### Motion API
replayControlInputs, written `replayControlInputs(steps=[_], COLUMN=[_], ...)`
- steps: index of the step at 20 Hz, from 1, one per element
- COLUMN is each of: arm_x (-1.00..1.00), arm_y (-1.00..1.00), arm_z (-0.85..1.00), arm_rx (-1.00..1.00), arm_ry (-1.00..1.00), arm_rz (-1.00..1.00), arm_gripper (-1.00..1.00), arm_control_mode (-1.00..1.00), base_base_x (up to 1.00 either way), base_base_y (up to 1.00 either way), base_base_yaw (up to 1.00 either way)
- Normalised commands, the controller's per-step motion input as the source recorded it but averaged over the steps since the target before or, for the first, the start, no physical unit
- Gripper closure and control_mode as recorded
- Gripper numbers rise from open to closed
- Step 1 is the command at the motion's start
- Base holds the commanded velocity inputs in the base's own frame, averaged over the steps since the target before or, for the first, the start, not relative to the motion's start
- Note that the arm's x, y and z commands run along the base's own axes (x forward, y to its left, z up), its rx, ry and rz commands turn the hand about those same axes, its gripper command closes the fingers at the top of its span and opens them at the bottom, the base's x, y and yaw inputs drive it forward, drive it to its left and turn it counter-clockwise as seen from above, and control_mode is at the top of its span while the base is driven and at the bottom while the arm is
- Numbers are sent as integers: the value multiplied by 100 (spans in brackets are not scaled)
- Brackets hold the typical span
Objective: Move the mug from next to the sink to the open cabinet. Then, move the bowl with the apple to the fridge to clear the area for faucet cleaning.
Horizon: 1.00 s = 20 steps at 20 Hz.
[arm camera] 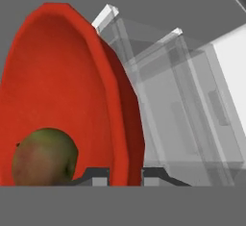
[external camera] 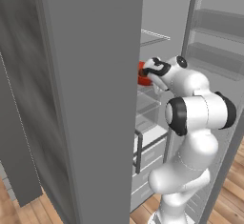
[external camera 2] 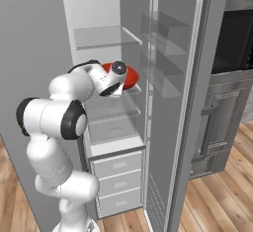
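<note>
Holding one red bowl (arm camera: 62,85) by its rim, end effector (arm camera: 126,174) clamped, one apple (arm camera: 44,156) inside, one open fridge (external camera 2: 168,38)

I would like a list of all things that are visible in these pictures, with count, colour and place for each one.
bowl: one, glossy red, inside the open fridge, rim between the gripper fingers
apple: one, brownish-olive, lying in the bowl
fridge: one, grey, door open, clear shelves and white drawers inside
oven: one, dark, right of the fridge
floor: wood planks
arm: one, white with dark joints, reaching into the fridge
gripper: one, dark fingers, shut on the bowl rim
</note>
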Motion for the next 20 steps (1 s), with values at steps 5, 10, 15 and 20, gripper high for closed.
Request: replayControlInputs(steps=[5, 10, 15, 20], arm_x=[38, 35, 43, 52], arm_y=[1, 0, 0, 10], arm_z=[-20, -40, -3, 39], arm_rx=[-1, -4, -3, 0], arm_ry=[4, 10, 1, 5], arm_rz=[0, 0, 0, -2], arm_gripper=[100, 100, 100, 100], arm_control_mode=[-100, -100, -100, -100], base_base_x=[0, 0, 0, 0], base_base_y=[0, 0, 0, 0], base_base_yaw=[0, 0, 0, 0])
